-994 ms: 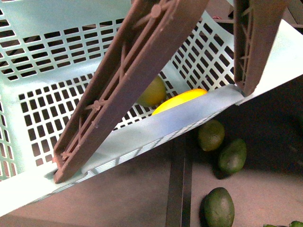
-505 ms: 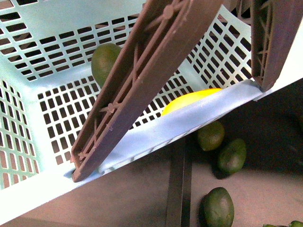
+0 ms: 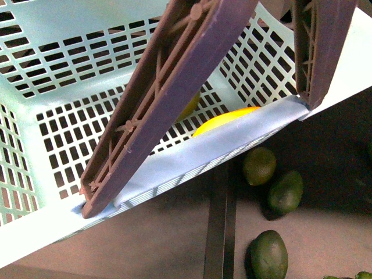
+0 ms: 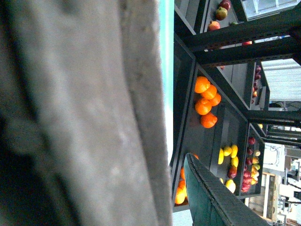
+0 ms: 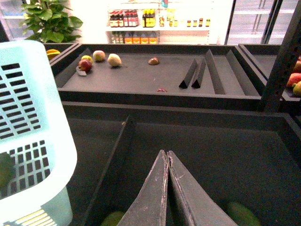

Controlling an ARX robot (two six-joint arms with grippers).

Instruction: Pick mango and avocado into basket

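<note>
Smooth yellow mango (image 3: 224,122) inside slotted teal plastic basket (image 3: 52,70) with ribbed brown handles (image 3: 157,99); right tool (image 5: 167,157) pressed together, empty; left tool's state indeterminable.

One basket (image 3: 70,145), one mango (image 3: 224,121) inside, three avocados (image 3: 259,165) (image 3: 285,191) (image 3: 269,254) outside.

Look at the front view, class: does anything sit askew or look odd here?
Yes. The basket is tilted, its near rim running diagonally across the picture, with the mango resting low against that rim. Three avocados lie outside on the dark shelf.

Mango (image 3: 224,120) half behind basket (image 3: 192,152) wall
</note>
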